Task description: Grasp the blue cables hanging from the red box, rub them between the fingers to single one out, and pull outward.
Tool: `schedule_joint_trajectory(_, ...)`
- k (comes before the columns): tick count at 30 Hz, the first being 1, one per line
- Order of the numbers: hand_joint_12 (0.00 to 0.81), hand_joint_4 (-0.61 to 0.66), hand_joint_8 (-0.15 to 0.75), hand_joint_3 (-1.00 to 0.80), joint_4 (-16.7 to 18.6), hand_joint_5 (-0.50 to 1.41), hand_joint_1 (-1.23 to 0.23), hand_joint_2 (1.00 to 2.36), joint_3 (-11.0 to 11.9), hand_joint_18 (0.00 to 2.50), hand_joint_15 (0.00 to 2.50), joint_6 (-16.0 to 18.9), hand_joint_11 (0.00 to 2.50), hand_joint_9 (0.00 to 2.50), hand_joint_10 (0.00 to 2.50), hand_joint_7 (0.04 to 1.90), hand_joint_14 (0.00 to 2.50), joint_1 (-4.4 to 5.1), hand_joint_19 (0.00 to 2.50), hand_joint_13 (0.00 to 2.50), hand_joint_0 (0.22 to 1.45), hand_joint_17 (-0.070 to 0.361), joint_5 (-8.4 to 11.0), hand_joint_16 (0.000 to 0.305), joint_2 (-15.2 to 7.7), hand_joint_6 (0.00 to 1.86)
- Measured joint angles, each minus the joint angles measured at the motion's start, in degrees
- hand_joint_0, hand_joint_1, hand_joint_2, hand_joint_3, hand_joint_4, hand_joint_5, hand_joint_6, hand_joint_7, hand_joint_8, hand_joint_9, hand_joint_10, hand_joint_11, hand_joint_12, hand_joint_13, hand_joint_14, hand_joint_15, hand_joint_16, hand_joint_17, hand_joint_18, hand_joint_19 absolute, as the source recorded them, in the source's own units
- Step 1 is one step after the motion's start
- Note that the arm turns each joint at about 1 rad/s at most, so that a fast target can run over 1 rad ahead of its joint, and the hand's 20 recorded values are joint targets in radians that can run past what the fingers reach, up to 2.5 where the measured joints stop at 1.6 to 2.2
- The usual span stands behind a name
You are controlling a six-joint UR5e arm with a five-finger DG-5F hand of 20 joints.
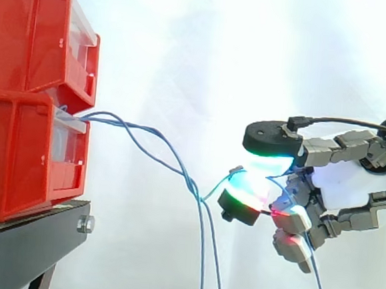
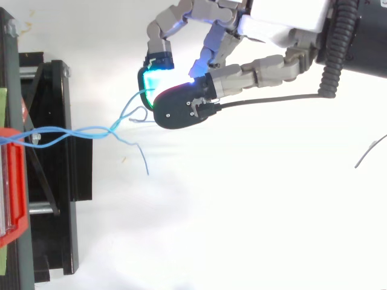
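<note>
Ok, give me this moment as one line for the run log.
hand: shut on blue cables, pinching a strand | cables: leave lower red box, twisted together, loose ends hanging

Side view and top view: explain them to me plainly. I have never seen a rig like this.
The machine is a robot arm ending in a hand with fingers and a thumb; the glowing pads are its own fingertips. One picture looks level from beside the work, the other looks down from above; both show the same scene. Two red bins are stacked on a black stand before a white curtain. Thin blue cables come out of the lower bin, twist together and hang down. The hand's curled fingers pinch a strand of them between the pads, out away from the bins.
</note>
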Motion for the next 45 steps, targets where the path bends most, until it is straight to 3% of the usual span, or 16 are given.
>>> schedule_joint_trajectory(45,0.293,-0.1,0.21,-0.02,0.0,-0.09,-0.87,1.03,-0.02,0.94,0.98,0.0,0.87,1.24,0.03,1.14,0.04,0.0,0.84,1.11,0.64,0.091,0.0,0.04,-0.01,0.93)
